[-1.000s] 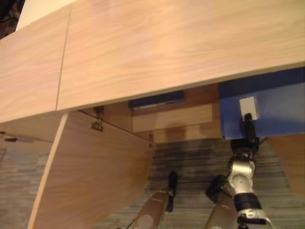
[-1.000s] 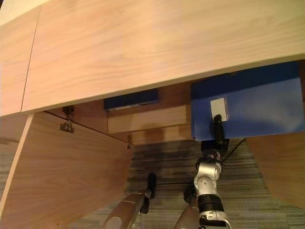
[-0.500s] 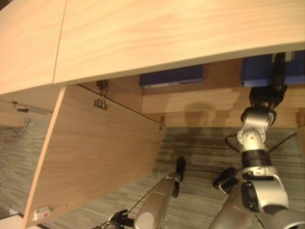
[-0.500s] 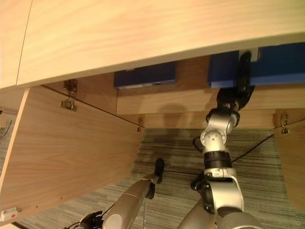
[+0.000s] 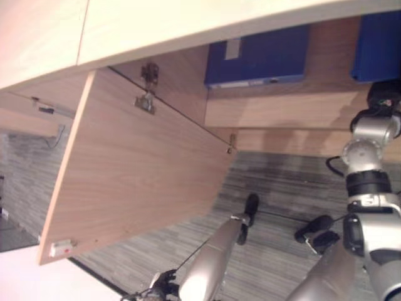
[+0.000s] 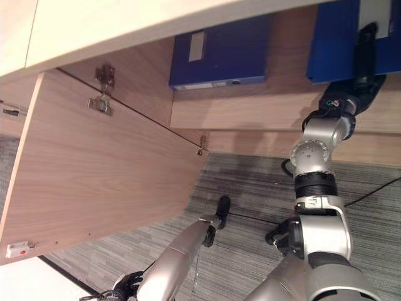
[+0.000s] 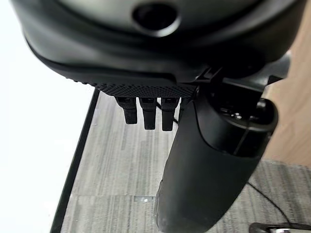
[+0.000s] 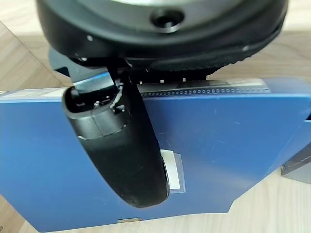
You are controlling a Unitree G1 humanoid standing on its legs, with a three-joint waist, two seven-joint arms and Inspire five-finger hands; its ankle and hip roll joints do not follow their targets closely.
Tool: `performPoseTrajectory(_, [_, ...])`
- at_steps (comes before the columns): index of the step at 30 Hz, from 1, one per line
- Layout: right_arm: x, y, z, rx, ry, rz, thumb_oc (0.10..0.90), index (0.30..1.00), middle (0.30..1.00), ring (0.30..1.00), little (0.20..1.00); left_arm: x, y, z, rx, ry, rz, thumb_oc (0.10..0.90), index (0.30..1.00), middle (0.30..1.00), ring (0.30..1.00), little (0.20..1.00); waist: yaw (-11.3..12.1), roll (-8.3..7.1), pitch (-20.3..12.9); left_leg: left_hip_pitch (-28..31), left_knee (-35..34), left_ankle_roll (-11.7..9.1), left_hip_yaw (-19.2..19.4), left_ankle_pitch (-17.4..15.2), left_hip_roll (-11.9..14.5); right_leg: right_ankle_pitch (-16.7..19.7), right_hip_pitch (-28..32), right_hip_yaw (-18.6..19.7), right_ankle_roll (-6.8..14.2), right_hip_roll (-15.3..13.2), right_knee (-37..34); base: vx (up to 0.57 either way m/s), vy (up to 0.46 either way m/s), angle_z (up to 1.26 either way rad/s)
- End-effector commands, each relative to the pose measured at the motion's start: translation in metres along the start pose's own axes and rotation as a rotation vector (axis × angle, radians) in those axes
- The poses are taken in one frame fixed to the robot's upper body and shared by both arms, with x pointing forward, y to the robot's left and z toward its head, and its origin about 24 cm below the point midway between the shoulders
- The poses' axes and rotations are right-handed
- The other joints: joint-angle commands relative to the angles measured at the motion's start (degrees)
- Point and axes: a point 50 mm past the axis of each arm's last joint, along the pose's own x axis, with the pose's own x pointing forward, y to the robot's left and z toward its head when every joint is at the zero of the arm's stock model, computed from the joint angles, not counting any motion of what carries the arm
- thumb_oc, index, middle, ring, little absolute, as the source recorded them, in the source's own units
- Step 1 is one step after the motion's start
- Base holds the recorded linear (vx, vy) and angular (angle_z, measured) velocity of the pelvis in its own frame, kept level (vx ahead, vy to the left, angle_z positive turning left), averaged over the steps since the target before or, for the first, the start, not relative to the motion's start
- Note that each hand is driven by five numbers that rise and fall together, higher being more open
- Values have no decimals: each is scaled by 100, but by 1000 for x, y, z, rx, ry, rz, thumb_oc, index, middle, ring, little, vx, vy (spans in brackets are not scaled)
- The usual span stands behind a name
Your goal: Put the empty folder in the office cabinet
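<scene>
Your right robot hand [image 6: 358, 69] is raised to the far right of the scene and it is clamped on the blue folder [image 6: 338, 41]. In the right wrist view the thumb [image 8: 124, 145] lies across the flat blue face of the folder [image 8: 218, 145], next to a small white label [image 8: 174, 171], while the rest of the hand is behind the folder's edge, so the folder is pinched between them. The folder is at the open office cabinet [image 6: 263, 119], at the level of the wooden shelf [image 6: 250, 111], on the right side of the opening. I cannot tell if its lower edge already rests on the shelf.

You can see a second blue folder [image 6: 219, 53] lying flat on the same shelf, to the left of the held one and well apart from it. It has a pale label on its spine.

The cabinet door [image 6: 106, 169] on the left is swung open toward you, with two metal hinges [image 6: 103, 91] along its far edge. Above the cabinet runs a light wooden counter [image 6: 125, 25].

Your left robot hand [image 6: 220, 210] hangs low over the grey striped carpet [image 6: 250, 188], at the bottom edge of the scene, left of the middle. In the left wrist view its fingers [image 7: 148, 111] are relaxed and apart, and they hold nothing.
</scene>
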Motion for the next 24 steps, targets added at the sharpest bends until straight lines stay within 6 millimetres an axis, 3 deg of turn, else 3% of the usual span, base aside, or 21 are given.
performPoseTrajectory(1, [11,72,41,41,-136,243,400,300,300,300,300,-12,45,-57,99,175,138,800,900,900,900,900,6,-17,-134,-40,128,206,83,-823,-95,506,275,998,636,145,-382,0,0,0])
performPoseTrajectory(7, [29,66,62,39,-164,170,400,300,300,300,300,-10,42,-49,109,135,121,800,900,900,900,900,67,183,-116,-234,163,244,138,-802,-163,486,15,1130,623,125,-285,-10,11,5])
performPoseTrajectory(17, [43,68,72,-49,-136,128,400,300,300,300,300,-12,45,-54,112,155,114,800,900,900,900,900,128,192,-79,-272,76,228,164,-760,-104,590,-36,1089,634,181,-393,-1,2,0])
performPoseTrajectory(19, [43,68,68,-68,-116,133,800,900,900,900,900,-11,46,-53,113,153,112,800,900,900,900,900,134,202,-58,-260,57,227,155,-749,-96,611,-19,1068,637,194,-414,0,0,0])
performPoseTrajectory(24, [47,58,58,-157,-30,141,800,900,900,900,900,-12,50,-53,105,155,108,800,900,900,900,900,176,161,-64,-203,30,219,144,-748,-74,665,51,1012,627,226,-489,0,0,0])
